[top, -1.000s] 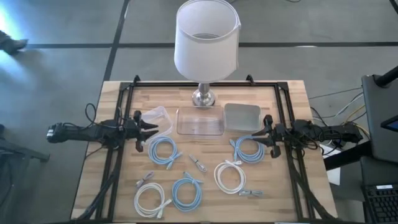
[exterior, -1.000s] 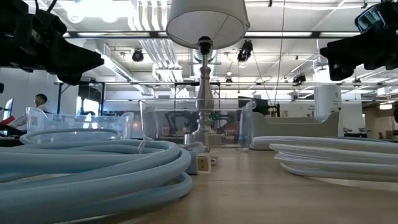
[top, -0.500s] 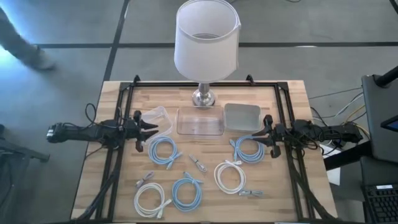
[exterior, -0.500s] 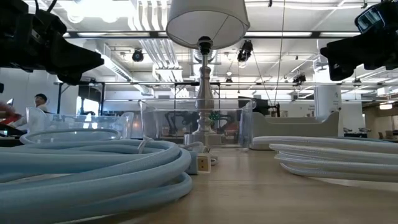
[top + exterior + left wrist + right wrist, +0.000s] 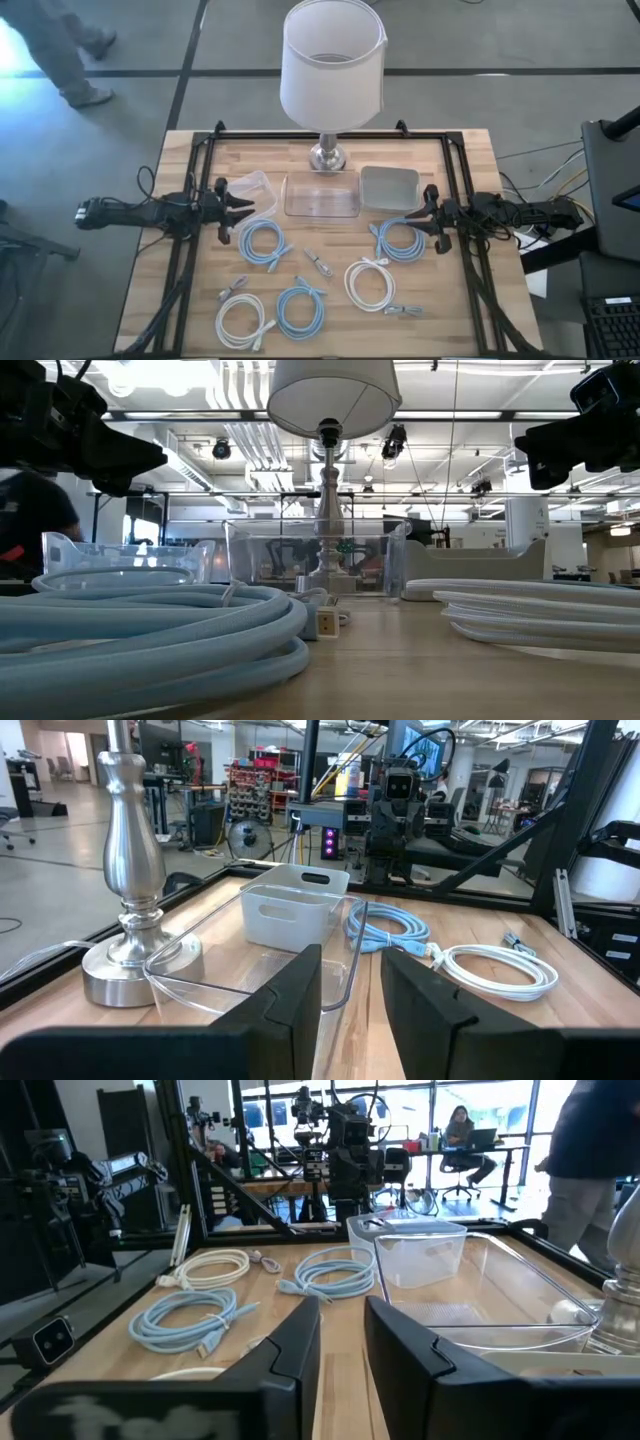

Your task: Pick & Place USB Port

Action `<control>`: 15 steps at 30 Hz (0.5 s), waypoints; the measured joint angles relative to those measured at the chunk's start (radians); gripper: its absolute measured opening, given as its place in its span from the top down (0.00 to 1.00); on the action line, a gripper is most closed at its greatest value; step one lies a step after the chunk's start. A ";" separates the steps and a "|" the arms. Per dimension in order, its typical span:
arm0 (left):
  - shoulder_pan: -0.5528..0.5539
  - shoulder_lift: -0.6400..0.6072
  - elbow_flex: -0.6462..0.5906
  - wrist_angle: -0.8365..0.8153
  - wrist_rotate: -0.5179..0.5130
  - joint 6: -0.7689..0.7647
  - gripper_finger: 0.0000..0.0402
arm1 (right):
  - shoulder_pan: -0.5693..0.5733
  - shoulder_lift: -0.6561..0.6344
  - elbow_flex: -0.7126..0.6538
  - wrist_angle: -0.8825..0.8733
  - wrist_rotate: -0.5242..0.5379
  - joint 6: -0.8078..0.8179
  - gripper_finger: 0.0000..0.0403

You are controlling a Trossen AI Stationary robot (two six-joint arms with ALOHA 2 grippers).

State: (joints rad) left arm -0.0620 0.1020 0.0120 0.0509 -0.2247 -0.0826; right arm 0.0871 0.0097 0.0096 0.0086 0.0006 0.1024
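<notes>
Several coiled cables lie flat on the wooden table: blue coils and white coils. A small loose USB connector lies between them, with two more small plugs. My left gripper hovers over the table's left side, open with a narrow gap, pointing right. My right gripper hovers over the right side, open with a narrow gap, pointing left. Neither is near the connector.
A lamp stands on its base at the far middle, its shade high above. In front of it sit a clear tray, a grey bin and a small clear tub. A black frame runs along the table's sides.
Both arms and everything on the table have stayed still. A person has walked across the floor beyond the table's far left corner.
</notes>
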 joint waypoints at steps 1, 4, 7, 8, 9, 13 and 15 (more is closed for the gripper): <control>0.000 0.000 0.000 0.000 0.000 0.000 0.73 | 0.000 0.000 0.000 0.000 0.000 0.001 0.82; 0.000 0.000 0.000 0.000 0.000 0.000 0.73 | 0.000 0.000 0.000 0.000 0.000 0.000 0.83; 0.000 0.000 0.000 0.000 0.000 0.000 0.73 | 0.000 0.000 0.000 0.000 0.000 0.001 0.83; 0.000 0.000 0.000 0.000 0.000 0.000 0.73 | 0.000 0.000 0.000 0.000 0.000 0.000 0.82; 0.000 0.000 0.000 0.000 0.000 0.000 0.73 | 0.000 0.000 0.000 0.000 0.000 0.000 0.82; 0.000 0.000 0.000 0.000 0.000 0.000 0.73 | 0.000 0.000 0.000 0.000 0.000 0.000 0.80; 0.000 0.000 0.000 0.000 0.000 0.000 0.73 | 0.000 0.000 0.000 0.000 0.000 0.001 0.80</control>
State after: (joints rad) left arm -0.0620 0.1019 0.0120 0.0507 -0.2247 -0.0826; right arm 0.0868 0.0097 0.0095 0.0086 0.0007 0.1034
